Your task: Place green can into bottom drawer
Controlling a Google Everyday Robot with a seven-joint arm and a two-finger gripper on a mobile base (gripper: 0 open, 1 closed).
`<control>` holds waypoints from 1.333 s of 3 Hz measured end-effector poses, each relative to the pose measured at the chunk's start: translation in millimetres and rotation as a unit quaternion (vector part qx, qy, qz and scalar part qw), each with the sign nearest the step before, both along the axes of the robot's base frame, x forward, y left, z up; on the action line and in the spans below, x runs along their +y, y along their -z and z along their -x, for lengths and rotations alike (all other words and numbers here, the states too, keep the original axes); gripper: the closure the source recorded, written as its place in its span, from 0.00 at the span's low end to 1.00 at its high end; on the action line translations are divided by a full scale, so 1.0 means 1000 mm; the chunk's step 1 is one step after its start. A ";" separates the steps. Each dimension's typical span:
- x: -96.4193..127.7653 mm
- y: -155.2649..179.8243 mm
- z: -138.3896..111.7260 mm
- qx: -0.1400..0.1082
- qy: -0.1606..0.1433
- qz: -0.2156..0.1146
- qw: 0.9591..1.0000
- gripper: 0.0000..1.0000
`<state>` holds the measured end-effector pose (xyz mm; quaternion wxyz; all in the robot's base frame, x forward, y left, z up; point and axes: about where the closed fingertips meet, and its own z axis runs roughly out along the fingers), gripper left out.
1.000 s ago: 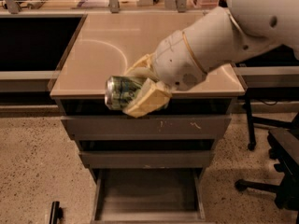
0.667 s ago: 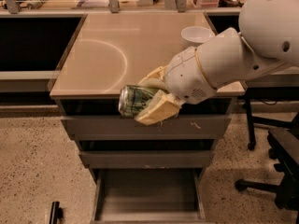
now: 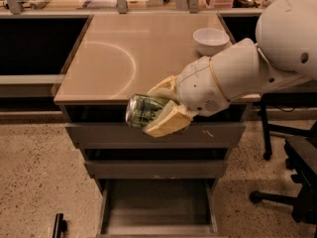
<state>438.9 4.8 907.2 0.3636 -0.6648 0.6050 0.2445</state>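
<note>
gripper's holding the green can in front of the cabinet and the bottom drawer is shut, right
Not quite: the bottom drawer is pulled open, not shut, as the camera view shows. The rest stands: the gripper holds the green can in front of the cabinet.

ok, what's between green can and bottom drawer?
Camera view: upper drawer and middle drawer fronts, below the gripper holding the green can; bottom drawer open.

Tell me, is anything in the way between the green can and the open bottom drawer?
Nothing visible is. The end effector is shut on the green can, held sideways in front of the top drawer. The bottom drawer is pulled out below it, and its tray looks bare.
</note>
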 end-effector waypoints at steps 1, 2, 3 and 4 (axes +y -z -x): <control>-0.005 0.044 0.015 0.035 0.014 -0.065 0.997 1.00; -0.021 0.117 0.047 0.091 0.048 -0.157 0.982 1.00; -0.033 0.206 0.094 0.176 0.082 -0.211 0.958 1.00; -0.033 0.206 0.094 0.176 0.082 -0.211 0.958 1.00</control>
